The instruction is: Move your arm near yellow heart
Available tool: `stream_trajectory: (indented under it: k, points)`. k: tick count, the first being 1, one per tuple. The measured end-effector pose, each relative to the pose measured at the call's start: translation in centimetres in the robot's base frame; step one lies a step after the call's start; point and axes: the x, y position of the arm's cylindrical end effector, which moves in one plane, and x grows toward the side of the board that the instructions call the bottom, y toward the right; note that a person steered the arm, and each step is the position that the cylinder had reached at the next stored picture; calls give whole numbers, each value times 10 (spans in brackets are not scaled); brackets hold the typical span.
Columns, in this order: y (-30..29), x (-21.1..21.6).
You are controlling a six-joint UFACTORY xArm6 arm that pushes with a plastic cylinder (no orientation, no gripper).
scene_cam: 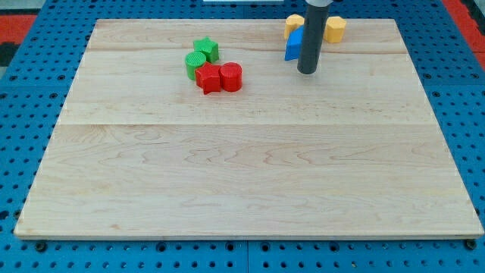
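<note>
My tip rests on the wooden board near the view's top, right of centre. A blue block stands just behind and left of the rod, partly hidden by it. A yellow block sits behind the blue one, its shape unclear. Another yellow block lies to the rod's right near the board's top edge; it may be the heart, but I cannot tell which of the two is. My tip is a short way below both yellow blocks, touching neither.
A green star, a green round block, a red star and a red round block cluster at the upper left of centre. The board lies on a blue pegboard.
</note>
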Motion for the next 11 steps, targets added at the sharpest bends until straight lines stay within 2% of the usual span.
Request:
stream_trajectory:
  k: [2, 3, 4, 6, 8, 9, 10, 11]
  points:
    - [15, -7]
    - [35, -28]
    - [61, -66]
    - [55, -74]
    - [16, 14]
    - [-25, 15]
    - [-68, -15]
    - [-77, -47]
